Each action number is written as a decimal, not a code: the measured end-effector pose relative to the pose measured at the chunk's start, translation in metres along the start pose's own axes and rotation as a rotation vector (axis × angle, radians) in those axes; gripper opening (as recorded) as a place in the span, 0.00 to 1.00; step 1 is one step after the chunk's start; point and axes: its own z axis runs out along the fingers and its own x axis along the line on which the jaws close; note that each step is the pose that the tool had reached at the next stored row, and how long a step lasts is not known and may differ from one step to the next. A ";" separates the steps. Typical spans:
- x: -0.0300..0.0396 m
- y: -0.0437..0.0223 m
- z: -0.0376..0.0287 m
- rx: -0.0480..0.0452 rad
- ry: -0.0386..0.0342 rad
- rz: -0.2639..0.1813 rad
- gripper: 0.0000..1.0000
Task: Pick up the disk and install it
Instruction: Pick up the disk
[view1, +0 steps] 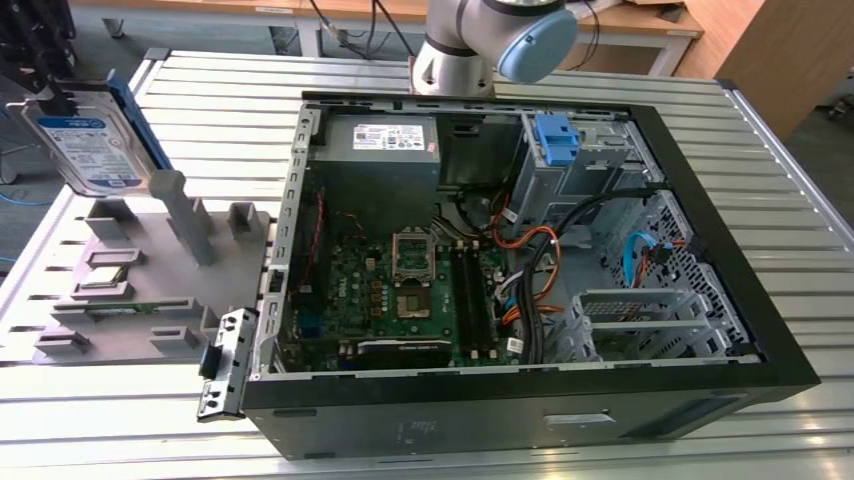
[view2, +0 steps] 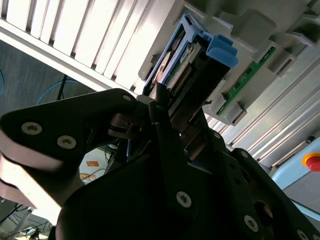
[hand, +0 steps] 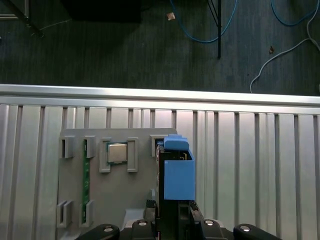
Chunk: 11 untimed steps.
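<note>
Disk (view1: 88, 140): silver drive in blue frame, held on edge, clamped between fingers (view2: 161, 120) of gripper (view2: 180, 127), at exterior view's left. Directly beneath: grey fixture tray (view1: 134, 300) carrying processor chip (hand: 117, 152) and green memory stick (hand: 85, 180). Disk is clear of tray slot. Beyond, toward exterior view's right: open computer case (view1: 534, 395) on slatted metal table (view1: 774, 440), motherboard (view1: 400, 280) exposed.

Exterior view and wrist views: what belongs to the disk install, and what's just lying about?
Job in hand:
- disk, gripped by the gripper
- open case

Lying about:
- grey holder
- chip on the holder
- memory stick on the holder
</note>
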 end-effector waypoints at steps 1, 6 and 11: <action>-0.0001 0.0001 -0.0014 0.0000 0.0002 0.000 0.35; -0.0007 0.0006 -0.0107 0.0000 0.0003 0.000 0.35; -0.0013 0.0012 -0.0204 0.0000 0.0004 0.000 0.35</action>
